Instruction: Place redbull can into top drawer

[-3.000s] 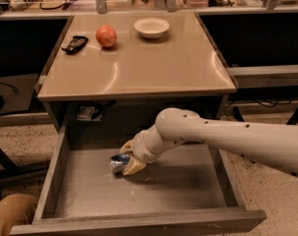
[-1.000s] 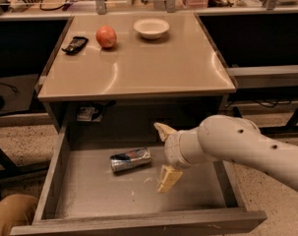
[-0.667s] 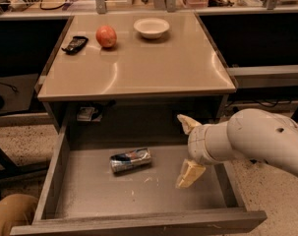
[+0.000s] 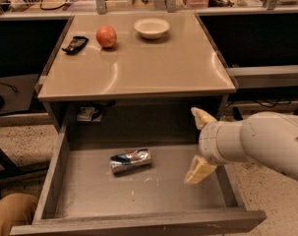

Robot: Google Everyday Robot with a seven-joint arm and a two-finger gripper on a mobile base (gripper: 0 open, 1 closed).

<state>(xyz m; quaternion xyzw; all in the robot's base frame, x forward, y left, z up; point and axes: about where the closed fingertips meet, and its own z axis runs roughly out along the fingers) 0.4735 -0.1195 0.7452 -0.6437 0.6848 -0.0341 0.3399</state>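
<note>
Looks basically done: the redbull can (image 4: pixel 131 161) lies on its side in the open top drawer (image 4: pixel 138 223), under the table's (image 4: pixel 153 68) front edge. The end effector (image 4: pixel 193 145) hangs below the front right corner, spread open and empty, clear of the can, so only backing away seems left.

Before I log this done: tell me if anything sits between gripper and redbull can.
Nothing visible does. The redbull can lies on its side in the top drawer; the open gripper hangs beside it, bare drawer floor between.
</note>
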